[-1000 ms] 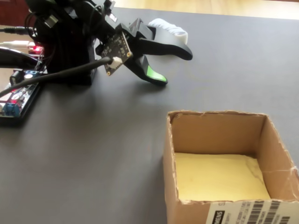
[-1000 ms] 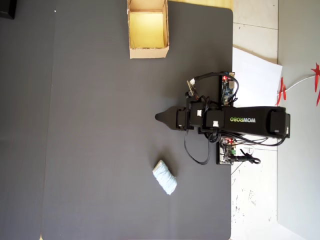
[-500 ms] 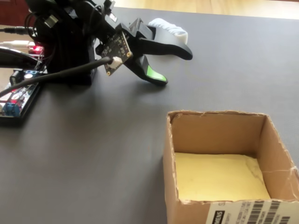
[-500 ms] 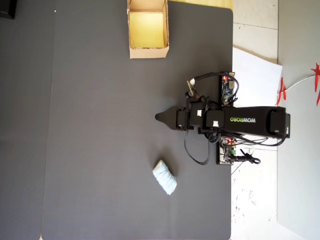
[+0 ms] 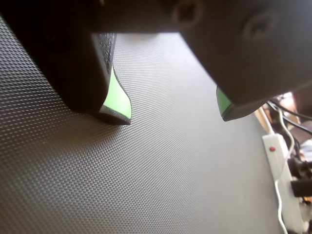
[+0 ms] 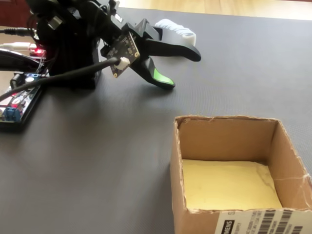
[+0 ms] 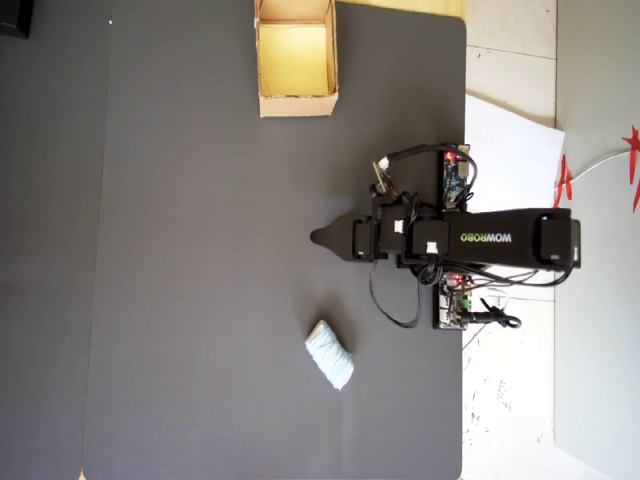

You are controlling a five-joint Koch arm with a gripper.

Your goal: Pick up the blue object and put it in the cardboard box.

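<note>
My gripper (image 6: 184,69) hangs low over the dark counter (image 7: 200,300) with its jaws spread and nothing between them; the blue object (image 7: 329,355) lies on the counter well apart from it; the cardboard box (image 7: 294,100) stands at the far edge, open-topped.

Pale blue roll (image 7: 329,355), tan box (image 7: 295,102), dark grey mat (image 7: 200,250)

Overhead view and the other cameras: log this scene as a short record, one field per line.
surface: dark mat
blue object: lying on the mat, untouched
cardboard box: open, yellowish floor, nothing inside
gripper: open, holding nothing, low over bare mat
layout in overhead view: gripper between box and blue object, apart from both
</note>
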